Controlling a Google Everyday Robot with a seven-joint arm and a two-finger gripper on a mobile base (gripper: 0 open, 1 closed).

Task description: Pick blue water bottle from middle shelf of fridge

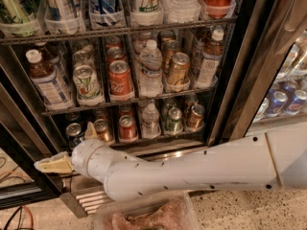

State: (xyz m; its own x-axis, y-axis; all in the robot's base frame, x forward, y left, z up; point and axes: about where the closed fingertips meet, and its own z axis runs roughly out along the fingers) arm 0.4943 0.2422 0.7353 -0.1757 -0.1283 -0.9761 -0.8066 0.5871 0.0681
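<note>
In the camera view, the fridge (229, 87) stood with its left bay open to the front, bounded on the right by a black door frame and on the left by a dark slanting frame edge. The middle shelf (144, 95) ran across that bay as a wire rack with clear lane trays. A brown bottle (46, 82) stood upright at the front of the leftmost lane, just beside the left frame edge and next to a green-white can (86, 83). Further right came a red can (120, 78), a clear water bottle (150, 70), a gold can (178, 69) and a second brown bottle (209, 60) at the right end. Headroom above the caps was tight under the rack overhead. The lower rack (158, 134) held short cans, close above the ribbed steel base (180, 153).

The white arm (201, 164) lay nearly level across the bottom, reaching from the right to the lower left. The gripper (64, 145) hung low in front of the base, well below the middle shelf and apart from the bottles. Its tan fingers (52, 164) stood spread wide, one pointing left and one upward, with nothing between them. A clear bin (103, 213) sat under the arm on the speckled floor (240, 210).
</note>
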